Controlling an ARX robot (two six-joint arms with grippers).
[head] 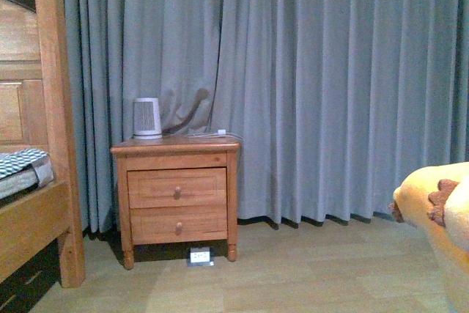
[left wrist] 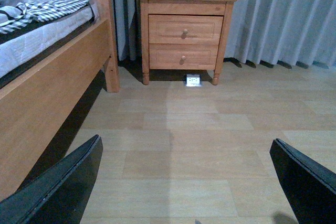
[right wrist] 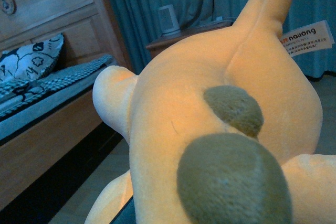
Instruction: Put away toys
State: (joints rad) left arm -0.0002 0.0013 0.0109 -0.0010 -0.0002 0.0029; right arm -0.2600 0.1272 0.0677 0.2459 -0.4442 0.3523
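While its body fills the right wrist view, the orange-yellow plush animal [right wrist: 173,114] shows two brown patches [right wrist: 233,182] and a white sewn label [right wrist: 307,38]. In the front view it bulges in low at the right edge, well apart from the furniture. It hides the right gripper, so I cannot tell how that gripper's jaws stand. The left gripper [left wrist: 185,140] is spread wide and holds nothing, its black fingers [left wrist: 63,187] above bare wood floor [head: 308,269]. Beyond stands a two-drawer wooden nightstand [head: 176,196] against grey-blue curtains [head: 330,86]. A small white slatted appliance [head: 147,118] stands on top, and a little display device [head: 200,256] lies on the floor beneath. Beside it is a wooden bed [head: 44,218] with checked bedding [left wrist: 58,1].
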